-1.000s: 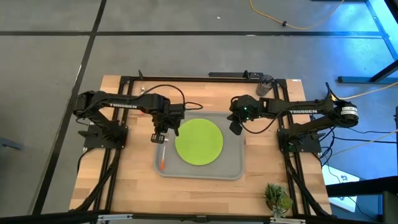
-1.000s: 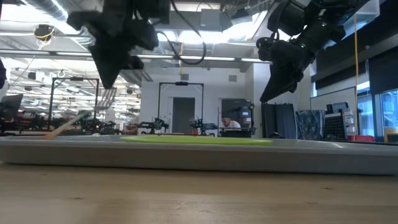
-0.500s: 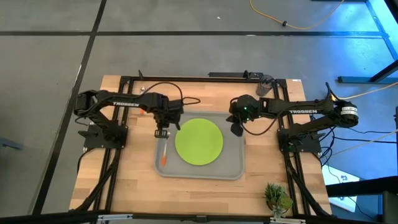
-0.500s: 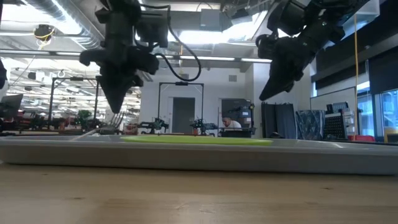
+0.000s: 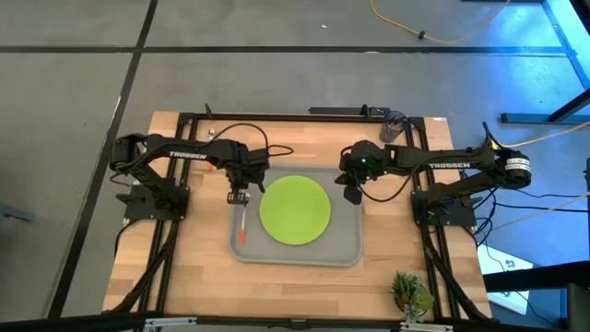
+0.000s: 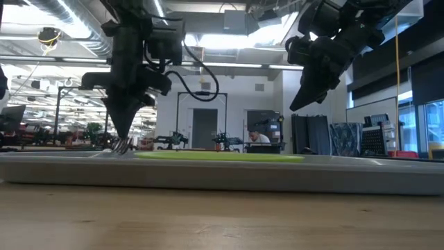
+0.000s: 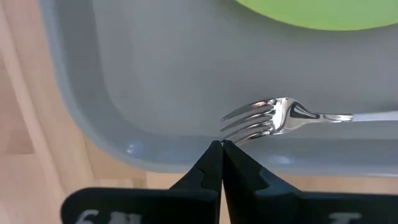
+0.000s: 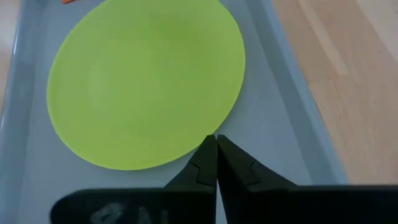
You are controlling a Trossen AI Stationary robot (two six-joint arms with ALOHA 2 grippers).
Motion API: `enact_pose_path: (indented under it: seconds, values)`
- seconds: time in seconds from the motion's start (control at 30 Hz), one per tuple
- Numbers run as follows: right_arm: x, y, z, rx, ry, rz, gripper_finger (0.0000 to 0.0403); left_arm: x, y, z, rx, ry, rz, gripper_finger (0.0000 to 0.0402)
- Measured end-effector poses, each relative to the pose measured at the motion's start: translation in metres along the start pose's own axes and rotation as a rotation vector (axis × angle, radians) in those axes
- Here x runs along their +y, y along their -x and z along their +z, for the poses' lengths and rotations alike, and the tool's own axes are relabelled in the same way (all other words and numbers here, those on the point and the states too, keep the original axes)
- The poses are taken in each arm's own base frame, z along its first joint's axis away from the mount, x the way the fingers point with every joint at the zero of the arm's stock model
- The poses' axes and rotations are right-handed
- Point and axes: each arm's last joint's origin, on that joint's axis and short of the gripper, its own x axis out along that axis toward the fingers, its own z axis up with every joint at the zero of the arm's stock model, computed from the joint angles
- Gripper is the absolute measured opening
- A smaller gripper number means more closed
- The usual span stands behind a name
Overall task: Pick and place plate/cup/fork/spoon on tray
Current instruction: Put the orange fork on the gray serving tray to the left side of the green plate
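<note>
In the frame's centre, the left pincer holds the fork (image 5: 241, 221) by its tines over the tray (image 5: 346, 247) beside the plate (image 5: 295, 209); right pincer (image 5: 351, 195) hovers pressed shut, empty.

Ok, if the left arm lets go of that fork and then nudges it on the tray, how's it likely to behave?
The fork looks stiff, with metal tines. Once let go, it would lie flat on the smooth tray, so it would probably slide or pivot rather than roll. Being so slim and low, it may be awkward to pinch up with the fingers.
</note>
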Motion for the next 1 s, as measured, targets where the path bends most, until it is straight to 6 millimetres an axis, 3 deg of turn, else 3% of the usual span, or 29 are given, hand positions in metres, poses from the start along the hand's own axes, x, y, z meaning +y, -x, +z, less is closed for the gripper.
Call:
enact_pose_path:
  seconds: [0.57, 1.0]
  values:
    - [0.0, 0.0, 0.0, 0.001, 0.001, 0.0, 0.0006, 0.009, -0.006, -0.001, -0.027, 0.007, 0.046, 0.0]
    - [0.0, 0.0, -0.001, 0.006, 0.0, -0.001, 0.0006, 0.011, -0.028, 0.004, 0.043, 0.007, 0.036, 0.0]
